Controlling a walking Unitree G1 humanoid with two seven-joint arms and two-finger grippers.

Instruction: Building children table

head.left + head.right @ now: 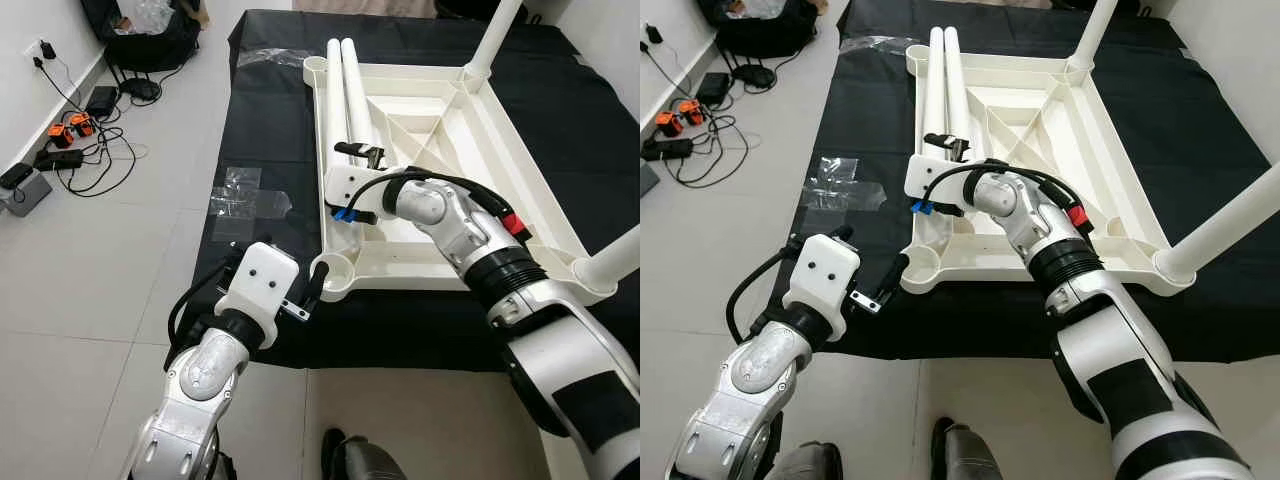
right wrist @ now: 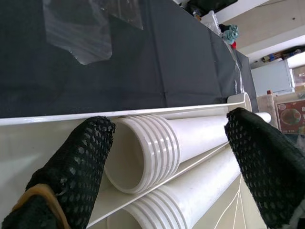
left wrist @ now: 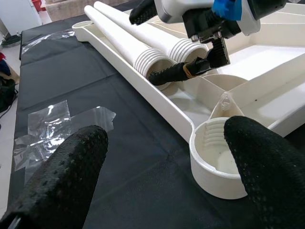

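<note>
Right wrist view shows the right gripper (image 2: 167,157) spread wide around the threaded end of a loose table leg (image 2: 157,143) lying in the upturned tabletop (image 1: 520,150). Next it must close and lift. The left gripper (image 3: 162,157), also wide, waits by the empty corner socket (image 3: 214,160).

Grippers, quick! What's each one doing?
Left gripper: open, empty, by the corner socket.
Right gripper: open around a table leg.

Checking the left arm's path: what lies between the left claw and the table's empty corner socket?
Only bare black cloth lies between the open left claw and the round white plastic leg socket, seen in the left wrist view.
</note>
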